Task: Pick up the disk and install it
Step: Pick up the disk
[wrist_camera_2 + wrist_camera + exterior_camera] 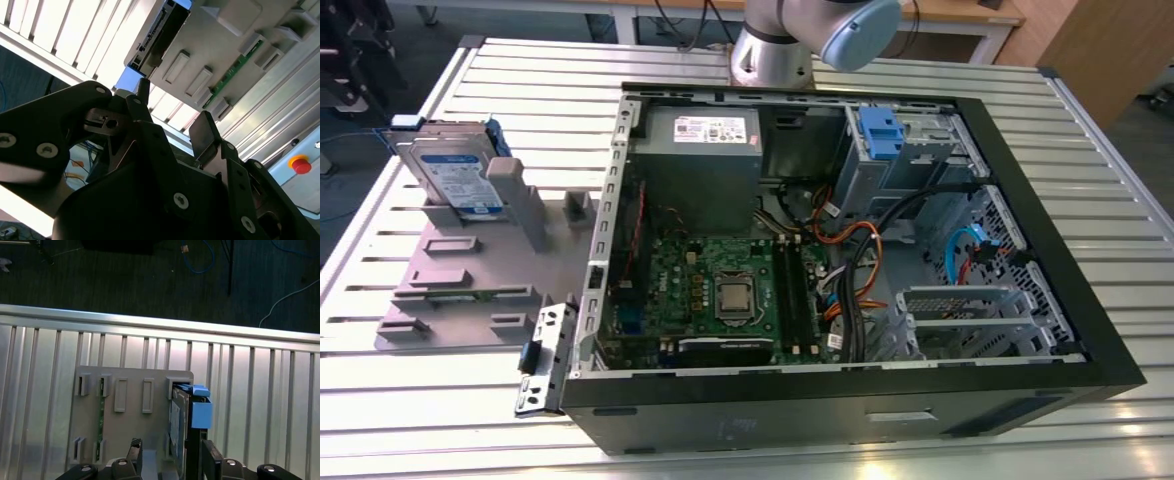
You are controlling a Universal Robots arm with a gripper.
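Gripper (170,447) is seen part open, with nothing held between its fingers (134,447). The disk (454,172) is stood upright in a grey fixture (467,270), at the exterior view's left of the opened computer case (854,400).

The disk (454,178) stands upright on its edge, silver with a blue bracket. It sits slotted in a grey holder plate (460,290).
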